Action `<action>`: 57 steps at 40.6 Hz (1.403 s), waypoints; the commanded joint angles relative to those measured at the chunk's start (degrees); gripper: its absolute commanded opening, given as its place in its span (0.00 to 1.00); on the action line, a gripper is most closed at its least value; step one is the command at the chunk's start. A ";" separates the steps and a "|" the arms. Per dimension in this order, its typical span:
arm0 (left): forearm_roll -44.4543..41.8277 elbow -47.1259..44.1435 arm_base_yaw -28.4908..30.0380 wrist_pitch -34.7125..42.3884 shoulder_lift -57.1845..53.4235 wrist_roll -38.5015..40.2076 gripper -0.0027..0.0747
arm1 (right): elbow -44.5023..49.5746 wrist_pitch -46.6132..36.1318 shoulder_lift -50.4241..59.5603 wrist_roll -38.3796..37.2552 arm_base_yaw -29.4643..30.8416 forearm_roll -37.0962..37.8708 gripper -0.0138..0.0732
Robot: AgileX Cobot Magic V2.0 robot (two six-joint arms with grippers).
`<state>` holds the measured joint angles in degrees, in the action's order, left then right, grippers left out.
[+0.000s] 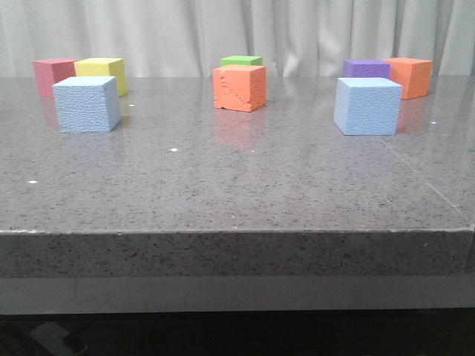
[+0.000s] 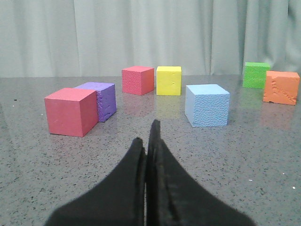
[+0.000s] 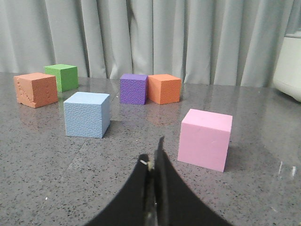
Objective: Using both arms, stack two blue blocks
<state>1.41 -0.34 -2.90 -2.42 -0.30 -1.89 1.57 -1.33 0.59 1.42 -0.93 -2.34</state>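
Note:
Two pale blue blocks stand apart on the grey table. One blue block (image 1: 87,104) is at the left; it also shows in the left wrist view (image 2: 207,105). The other blue block (image 1: 367,106) is at the right; it also shows in the right wrist view (image 3: 87,114). My left gripper (image 2: 146,136) is shut and empty, short of the left block. My right gripper (image 3: 153,155) is shut and empty, short of the right block. Neither gripper shows in the front view.
Behind the left blue block are a red cube (image 1: 53,74) and a yellow cube (image 1: 104,73). An orange cube (image 1: 240,87) and green cube (image 1: 241,61) sit mid-back. A purple cube (image 1: 366,69) and orange cube (image 1: 410,76) stand back right. A pink cube (image 3: 205,139) is near my right gripper.

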 commanded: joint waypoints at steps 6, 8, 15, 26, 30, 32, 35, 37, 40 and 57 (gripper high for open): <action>0.34 -0.11 0.06 4.74 -0.99 -0.01 0.01 | -0.30 -4.85 1.06 0.06 0.27 0.67 0.08; 0.34 -0.11 0.06 4.74 -0.99 -0.01 0.01 | -0.30 -4.85 1.06 0.06 0.27 0.67 0.08; 0.34 -0.11 0.06 4.74 -0.99 -0.01 0.01 | -0.30 -4.85 1.06 0.06 0.27 0.67 0.08; 0.34 -0.11 0.06 4.99 -0.99 -0.01 0.01 | -0.30 -4.85 1.06 0.06 0.27 0.67 0.08; 0.34 -0.11 0.06 6.55 -0.99 -0.01 0.01 | -0.30 -5.49 1.06 0.06 0.27 0.67 0.08; 0.34 0.04 0.06 7.63 -0.99 -0.01 0.01 | -0.45 -5.97 1.06 0.06 0.27 0.67 0.08; 0.63 1.65 0.06 8.38 -0.99 0.29 0.01 | -2.20 -4.84 1.06 0.06 0.27 0.67 0.08; 2.21 3.89 0.06 7.82 -0.99 0.42 0.01 | -4.43 -3.25 1.06 0.06 0.27 0.67 0.08; 4.85 8.82 0.06 6.97 -0.99 0.42 0.01 | -9.17 1.79 1.01 0.06 0.27 0.67 0.08; 2.87 40.88 0.06 -19.88 13.88 0.32 0.01 | -38.58 26.28 -14.93 0.11 0.27 1.29 0.08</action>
<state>4.33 35.67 -2.90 -20.79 8.59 -1.89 -32.32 24.86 -9.44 1.31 -0.93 -1.88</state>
